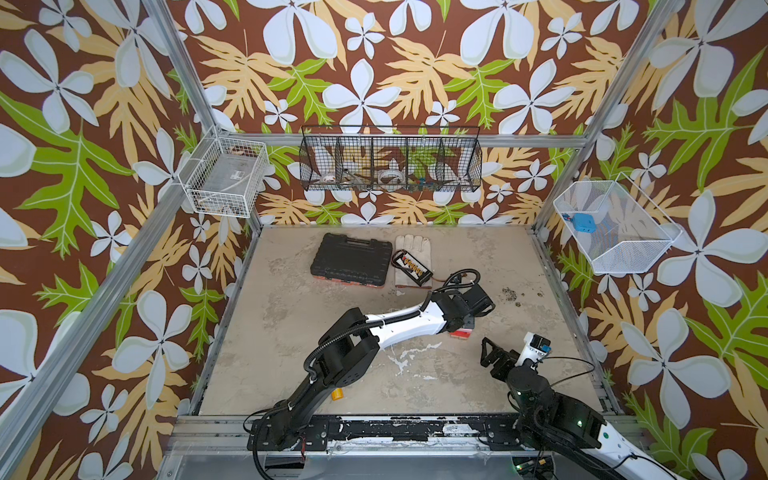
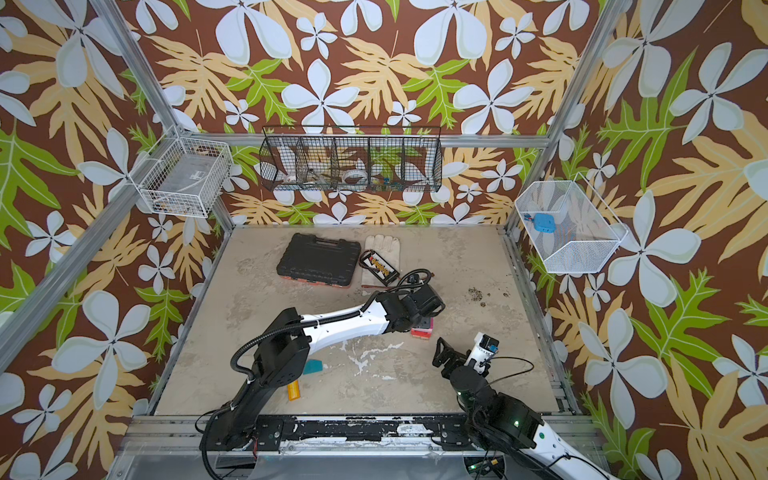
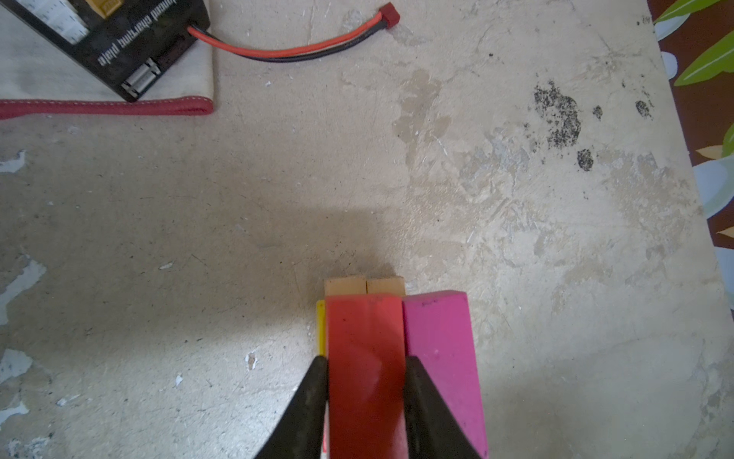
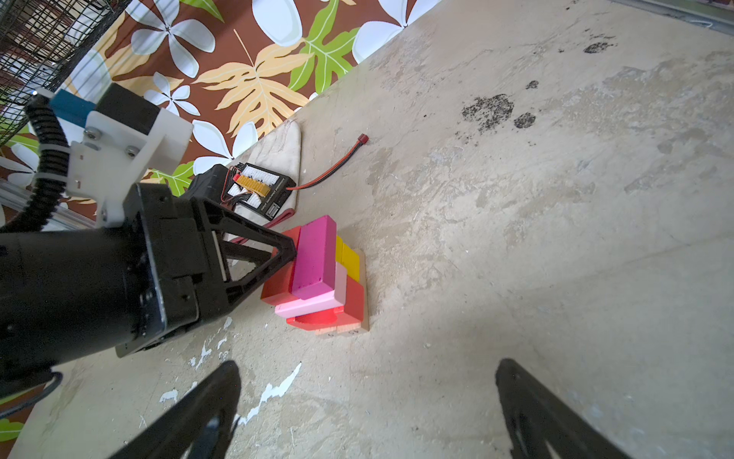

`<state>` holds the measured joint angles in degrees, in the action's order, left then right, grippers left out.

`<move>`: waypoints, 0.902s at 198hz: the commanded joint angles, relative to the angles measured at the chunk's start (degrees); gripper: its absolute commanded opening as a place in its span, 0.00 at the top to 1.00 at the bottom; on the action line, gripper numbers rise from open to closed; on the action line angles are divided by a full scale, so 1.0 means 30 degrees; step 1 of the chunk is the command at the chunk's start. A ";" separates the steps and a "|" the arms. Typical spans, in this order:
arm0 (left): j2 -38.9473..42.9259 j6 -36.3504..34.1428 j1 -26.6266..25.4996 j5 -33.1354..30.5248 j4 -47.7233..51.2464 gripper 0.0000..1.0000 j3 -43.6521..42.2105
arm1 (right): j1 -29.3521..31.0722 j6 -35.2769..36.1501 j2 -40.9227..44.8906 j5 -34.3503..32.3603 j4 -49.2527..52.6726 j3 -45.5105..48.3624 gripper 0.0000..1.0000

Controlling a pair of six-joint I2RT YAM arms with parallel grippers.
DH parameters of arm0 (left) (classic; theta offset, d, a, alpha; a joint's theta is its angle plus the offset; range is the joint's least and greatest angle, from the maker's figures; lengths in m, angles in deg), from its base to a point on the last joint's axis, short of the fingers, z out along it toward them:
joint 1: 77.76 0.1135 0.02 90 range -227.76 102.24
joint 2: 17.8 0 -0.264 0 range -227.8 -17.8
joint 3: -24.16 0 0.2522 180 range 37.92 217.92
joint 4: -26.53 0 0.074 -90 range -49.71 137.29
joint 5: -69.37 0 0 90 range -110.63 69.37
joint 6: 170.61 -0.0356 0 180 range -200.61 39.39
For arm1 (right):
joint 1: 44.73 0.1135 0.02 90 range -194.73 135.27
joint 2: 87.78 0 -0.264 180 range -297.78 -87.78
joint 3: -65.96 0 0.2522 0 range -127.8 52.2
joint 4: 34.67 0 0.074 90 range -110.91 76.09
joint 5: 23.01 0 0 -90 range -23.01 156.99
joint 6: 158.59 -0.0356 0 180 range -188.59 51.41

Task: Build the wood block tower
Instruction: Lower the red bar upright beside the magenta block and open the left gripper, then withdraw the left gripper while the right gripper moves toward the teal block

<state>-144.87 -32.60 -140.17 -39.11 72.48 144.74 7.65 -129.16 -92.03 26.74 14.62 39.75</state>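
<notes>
The tower (image 4: 321, 278) stands right of the table's middle, partly under the left wrist in both top views (image 1: 462, 333) (image 2: 422, 331). It has a tan base (image 4: 363, 294), a red arch (image 4: 351, 302), a yellow block (image 4: 349, 256) and a pink block (image 4: 317, 304). On top lie a magenta block (image 3: 437, 349) and a red block (image 3: 365, 337) side by side. My left gripper (image 3: 365, 365) is shut on that red block. My right gripper (image 4: 367, 369) is open and holds nothing, over bare table in front of the tower (image 1: 489, 353). An orange cylinder (image 2: 294, 390) and a teal wedge (image 2: 312, 366) lie near the left arm.
A black ribbed case (image 1: 351, 259), a white glove (image 1: 409, 249) and a charging board (image 1: 413, 266) with a red-black cable (image 3: 286, 49) lie at the back. Wire baskets (image 1: 390, 160) hang on the walls. Dark stains (image 1: 509, 294) mark the table at the right.
</notes>
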 commanded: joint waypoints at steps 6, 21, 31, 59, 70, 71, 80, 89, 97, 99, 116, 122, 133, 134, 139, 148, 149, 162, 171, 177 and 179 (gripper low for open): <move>0.0324 0.0131 -0.0011 0.0037 -0.0076 0.66 -0.0036 | -0.0025 0.0095 -0.0033 0.0050 -0.0244 0.0077 0.00; 0.0398 0.0145 0.0031 -0.0001 -0.0093 0.66 -0.0086 | -0.0016 0.0095 -0.0032 0.0040 -0.0265 0.0077 0.00; 0.0415 0.0166 0.0033 0.0006 -0.0097 0.66 -0.0101 | -0.0009 0.0095 -0.0020 0.0056 -0.0269 0.0077 0.00; 0.0665 0.0206 0.0029 -0.0079 -0.0181 0.57 -0.0188 | -0.0023 0.0099 -0.0047 0.0030 -0.0276 0.0076 0.00; 0.0851 0.0168 0.0025 -0.0091 -0.0267 0.53 -0.0276 | -0.0023 0.0110 -0.0048 0.0049 -0.0298 0.0077 0.00; 0.0861 0.0154 0.0029 -0.0086 -0.0283 0.53 -0.0276 | -0.0011 0.0102 -0.0048 0.0053 -0.0299 0.0077 0.00; 0.1021 0.0140 0.0018 -0.0115 -0.0272 0.52 -0.0306 | -0.0006 0.0109 -0.0048 0.0036 -0.0300 0.0077 0.00; 0.1218 0.0067 0.0024 -0.0191 -0.0271 0.50 -0.0306 | -0.0017 0.0116 -0.0048 0.0035 -0.0300 0.0077 0.00; 0.1464 0.0028 0.0038 -0.0293 -0.0269 0.49 -0.0383 | -0.0018 0.0097 -0.0048 0.0052 -0.0298 0.0070 0.00; 0.1524 0.0024 0.0041 -0.0309 -0.0269 0.49 -0.0391 | -0.0011 0.0095 -0.0048 0.0056 -0.0299 0.0075 0.00; 0.2528 -0.0143 0.0062 -0.0776 -0.0411 0.45 -0.0948 | 0.0000 0.0139 -0.0048 0.0072 -0.0300 0.0077 0.00; 0.3009 -0.0182 0.0062 -0.0997 -0.0459 0.45 -0.1303 | -0.0012 0.0153 -0.0047 0.0071 -0.0326 0.0077 0.00; 0.4147 -0.0164 0.0084 -0.1746 -0.0579 0.42 -0.2277 | -0.0008 0.0182 -0.0048 0.0141 -0.0328 0.0091 0.00; 0.4267 -0.0144 0.0073 -0.1836 -0.0600 0.42 -0.2376 | -0.0018 0.0182 -0.0033 0.0129 -0.0329 0.0098 0.00; 0.4896 -0.0099 0.0113 -0.2217 -0.0714 0.40 -0.2972 | -0.0020 0.0182 -0.0046 0.0134 -0.0340 0.0106 0.00; 0.6318 0.0068 0.0172 -0.2995 -0.1065 0.39 -0.4297 | -0.0004 0.0249 -0.0048 0.0155 -0.0382 0.0106 0.00; 0.6509 0.0089 0.0175 -0.3061 -0.1107 0.39 -0.4513 | -0.0002 0.0245 -0.0033 0.0165 -0.0385 0.0106 0.00; 0.8945 0.0348 0.0392 -0.4135 -0.1850 0.38 -0.7041 | -0.0014 0.0270 -0.0069 0.0225 -0.0430 0.0139 0.00; 1.0764 0.0538 0.0595 -0.4873 -0.2401 0.36 -0.8912 | -0.0010 0.0299 -0.0127 0.0261 -0.0489 0.0136 0.00; 1.2105 0.0600 0.0745 -0.5422 -0.2716 0.32 -1.0261 | -0.0003 0.0314 -0.0186 0.0330 -0.0547 0.0168 0.00; 1.2483 0.0606 0.0848 -0.5576 -0.2800 0.31 -1.0639 | -0.0008 0.0340 -0.0192 0.0345 -0.0559 0.0180 0.00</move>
<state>-117.68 -32.19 -138.99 -47.24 68.28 122.30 7.63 -128.90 -92.12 27.40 14.18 39.86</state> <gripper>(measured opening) 0.636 0.998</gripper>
